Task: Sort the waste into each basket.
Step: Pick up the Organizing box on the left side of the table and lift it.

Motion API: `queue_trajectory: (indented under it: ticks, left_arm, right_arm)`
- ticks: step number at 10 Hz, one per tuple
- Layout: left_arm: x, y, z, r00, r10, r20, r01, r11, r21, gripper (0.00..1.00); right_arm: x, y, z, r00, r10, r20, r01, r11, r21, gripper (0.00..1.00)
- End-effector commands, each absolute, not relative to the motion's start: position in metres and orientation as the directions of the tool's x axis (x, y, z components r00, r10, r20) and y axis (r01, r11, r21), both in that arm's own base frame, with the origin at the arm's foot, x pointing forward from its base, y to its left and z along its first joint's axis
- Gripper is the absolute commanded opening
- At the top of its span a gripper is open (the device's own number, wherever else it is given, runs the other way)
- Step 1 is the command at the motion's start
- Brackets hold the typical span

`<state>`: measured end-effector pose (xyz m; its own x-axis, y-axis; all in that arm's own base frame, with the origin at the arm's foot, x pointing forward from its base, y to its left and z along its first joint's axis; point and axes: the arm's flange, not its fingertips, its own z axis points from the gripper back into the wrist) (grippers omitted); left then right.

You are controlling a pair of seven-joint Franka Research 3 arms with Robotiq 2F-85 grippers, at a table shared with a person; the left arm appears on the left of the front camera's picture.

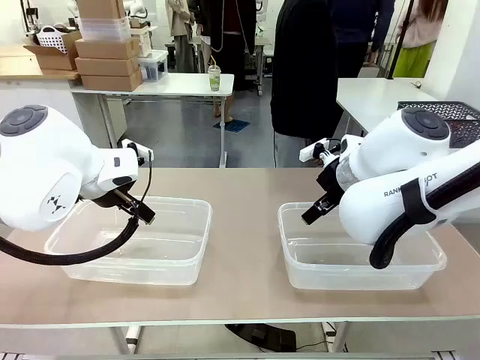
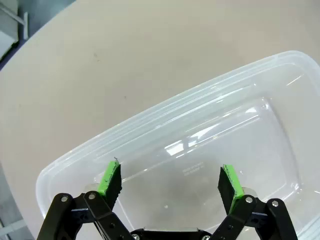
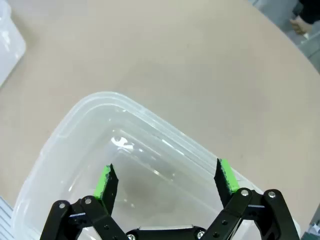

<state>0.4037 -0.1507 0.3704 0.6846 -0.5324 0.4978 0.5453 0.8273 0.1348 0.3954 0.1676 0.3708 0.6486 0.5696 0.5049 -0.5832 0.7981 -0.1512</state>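
Two clear baskets stand on the tan table, both with nothing inside. The left basket (image 1: 187,208) (image 2: 175,102) lies under my left gripper (image 2: 170,170), whose green pads (image 2: 111,179) are spread wide over the basket's inside with nothing between them. Over the near end of the right basket (image 1: 300,264) (image 3: 125,102) hangs my right gripper (image 3: 165,169), open as well and holding nothing. Each white arm leans over its own basket in the front view. The waste is out of view.
A person in black (image 1: 307,67) stands at the table's far side. A black mesh crate (image 1: 450,112) sits at the back right. A bare strip of table (image 1: 244,240) runs between the baskets. A corner of the left basket (image 3: 7,40) appears in the right wrist view.
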Motion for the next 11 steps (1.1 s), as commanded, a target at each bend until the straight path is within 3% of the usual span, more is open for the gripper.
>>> queue_trajectory:
  ticks: [1,10,11]
  left_arm:
    - [0.404,-0.151,0.370,0.685,-0.532,0.498,0.545,0.827,0.135,1.00]
    - [0.404,-0.151,0.370,0.685,-0.532,0.498,0.545,0.827,0.135,1.00]
    - [0.397,-0.151,0.397,0.693,-0.538,0.481,0.554,0.823,0.123,1.00]
  right_arm:
    - [0.395,0.168,0.371,0.648,0.570,0.505,-0.583,0.798,-0.151,1.00]
    - [0.395,0.168,0.371,0.648,0.570,0.505,-0.583,0.798,-0.151,1.00]
    - [0.395,0.168,0.371,0.648,0.570,0.505,-0.584,0.798,-0.152,1.00]
